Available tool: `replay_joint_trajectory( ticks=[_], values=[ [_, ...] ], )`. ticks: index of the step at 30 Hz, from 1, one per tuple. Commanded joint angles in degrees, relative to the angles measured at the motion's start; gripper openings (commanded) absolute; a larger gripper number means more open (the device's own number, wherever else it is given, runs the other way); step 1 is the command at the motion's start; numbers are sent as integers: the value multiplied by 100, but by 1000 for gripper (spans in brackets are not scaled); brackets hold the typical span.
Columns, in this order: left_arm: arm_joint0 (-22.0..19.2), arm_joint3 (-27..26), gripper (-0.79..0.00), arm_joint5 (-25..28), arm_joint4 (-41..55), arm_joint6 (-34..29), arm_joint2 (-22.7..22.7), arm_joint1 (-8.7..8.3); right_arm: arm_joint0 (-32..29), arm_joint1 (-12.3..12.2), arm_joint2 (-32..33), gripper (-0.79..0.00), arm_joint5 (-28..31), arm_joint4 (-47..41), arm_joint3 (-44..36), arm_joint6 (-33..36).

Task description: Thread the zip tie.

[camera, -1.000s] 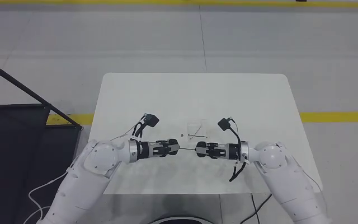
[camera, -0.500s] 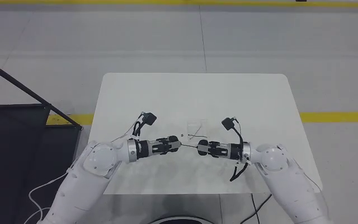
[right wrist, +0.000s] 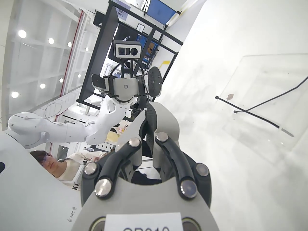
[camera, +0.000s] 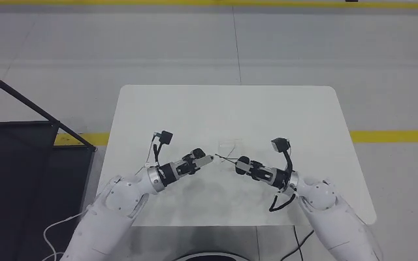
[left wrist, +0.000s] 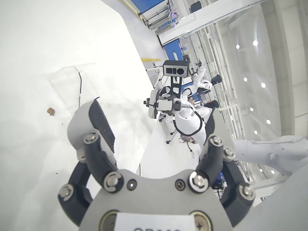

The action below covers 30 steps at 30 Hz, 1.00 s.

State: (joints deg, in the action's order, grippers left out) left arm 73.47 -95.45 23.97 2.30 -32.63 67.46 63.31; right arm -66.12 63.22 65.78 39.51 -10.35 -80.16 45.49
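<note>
Left gripper [left wrist: 154,108]: fingers spread wide, holding nothing.
Right gripper [right wrist: 150,106]: fingers pressed together; cannot tell whether anything is pinched.
Task thing: two thin black plastic zip ties [right wrist: 252,116] crossing on a clear plastic sheet [right wrist: 264,73], just beyond both grippers.
Surface: white rectangular table [camera: 261,111].

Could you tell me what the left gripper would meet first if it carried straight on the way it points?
Probably the right gripper, which sits between the left gripper's open fingers in its wrist view. Its height over the clear sheet is unclear, so it might pass just beside.
</note>
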Motion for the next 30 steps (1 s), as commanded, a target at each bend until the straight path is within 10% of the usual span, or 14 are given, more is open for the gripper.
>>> replay_joint_trajectory(
  ticks=[1, 14, 30],
  values=[
    [-24, 36, 0, -155, 115, -25, -103, 21, -24, 0, 7, -785, 17, 51, -22, -62],
    [-79, 64, 0, -283, 287, -162, -112, 25, -59, 6, -3, -785, -62, 118, -79, -190],
    [-203, 472, 0, 769, -1222, 2388, -875, 339, -610, 90, 83, -785, 221, 666, -529, -1827]
  ],
)
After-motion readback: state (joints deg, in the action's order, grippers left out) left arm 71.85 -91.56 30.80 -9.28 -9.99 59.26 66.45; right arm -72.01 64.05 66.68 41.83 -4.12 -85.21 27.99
